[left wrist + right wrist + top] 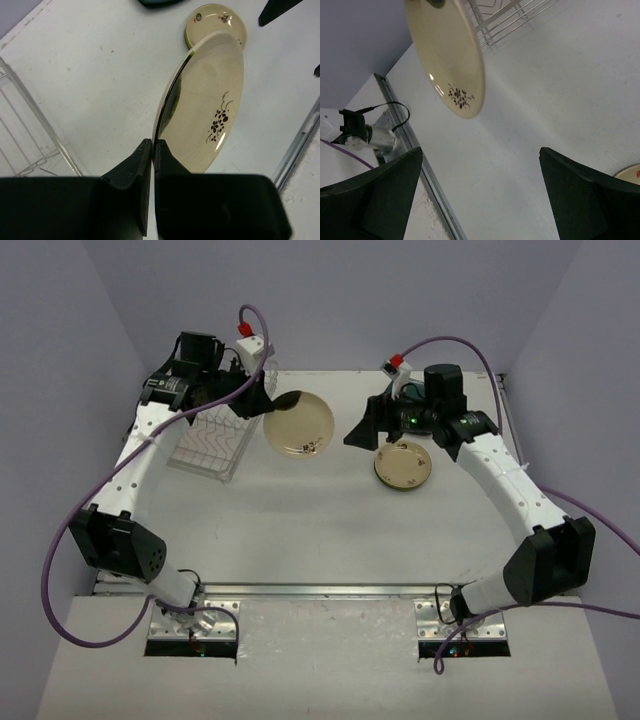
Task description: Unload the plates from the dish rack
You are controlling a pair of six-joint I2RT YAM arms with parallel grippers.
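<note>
No text, labels, brands, numbers or signs can be read in any view.

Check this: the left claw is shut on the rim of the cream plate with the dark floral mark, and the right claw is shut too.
Wrong on the right claw: the right wrist view shows its jaws wide apart, holding nothing. The left claw is indeed shut on the rim of the cream plate.

Left wrist view: the dark teal plate [159,2] runs off at 12 o'clock. Right wrist view: the held plate [447,55] is cropped at 12 o'clock, the resting plate [627,175] at 4 o'clock.
</note>
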